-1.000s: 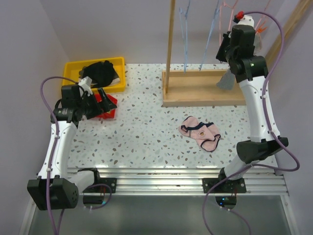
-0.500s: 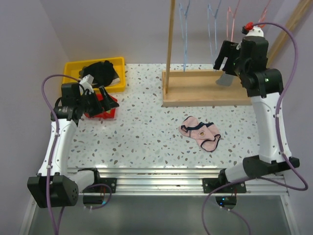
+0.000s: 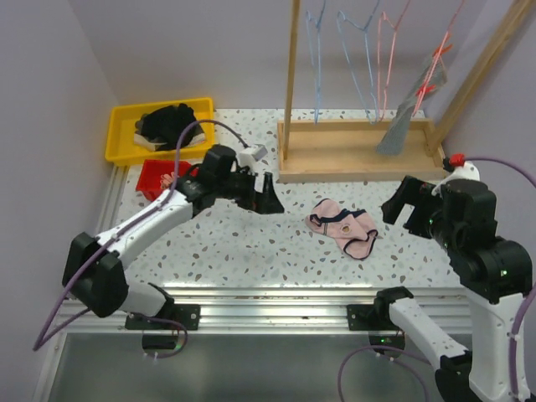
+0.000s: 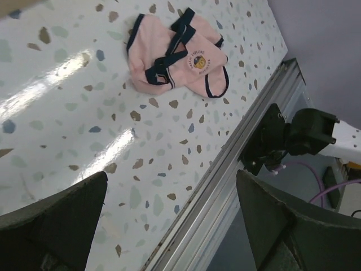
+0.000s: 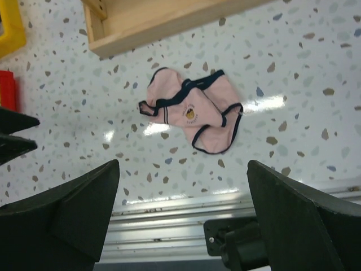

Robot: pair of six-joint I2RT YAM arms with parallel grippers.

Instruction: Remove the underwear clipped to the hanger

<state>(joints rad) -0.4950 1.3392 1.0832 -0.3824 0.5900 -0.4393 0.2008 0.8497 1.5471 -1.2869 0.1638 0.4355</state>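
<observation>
On the far left of my overhead view the yellow bin (image 3: pixel 120 149) sits at the back corner of the speckled worktop (image 3: pixel 234 243), with the black clothing heap (image 3: pixel 167 124) inside it. Just in front of the bin is a small red container (image 3: pixel 153 177); I can't make out what it holds.

My left arm reaches across toward the middle, and the left hand (image 3: pixel 272 198) hovers above the worktop with its fingers spread wide and nothing between them. Its wrist camera looks down past both fingers at the worktop and the pink underwear.

Behind it the wooden rack base (image 3: pixel 352 155) stands on the worktop with its upright post (image 3: pixel 291 75) at the left end. Thin wire hangers (image 3: pixel 318 50), blue and pink, hang above the base.

The pink underwear (image 3: pixel 342 226) lies crumpled on the worktop, in front of the rack base and between my two hands, touched by neither. Both wrist cameras show its dark trim and a small round emblem.

Further right the grey underwear (image 3: pixel 394 134) hangs from a hanger at the right end of the rack, its lower end down at the base. I can't tell how it is fastened there.

The right hand (image 3: pixel 399 216) is raised on the right, just beside the pink underwear. Its fingers stand wide apart and empty, pointing down at the worktop.
</observation>
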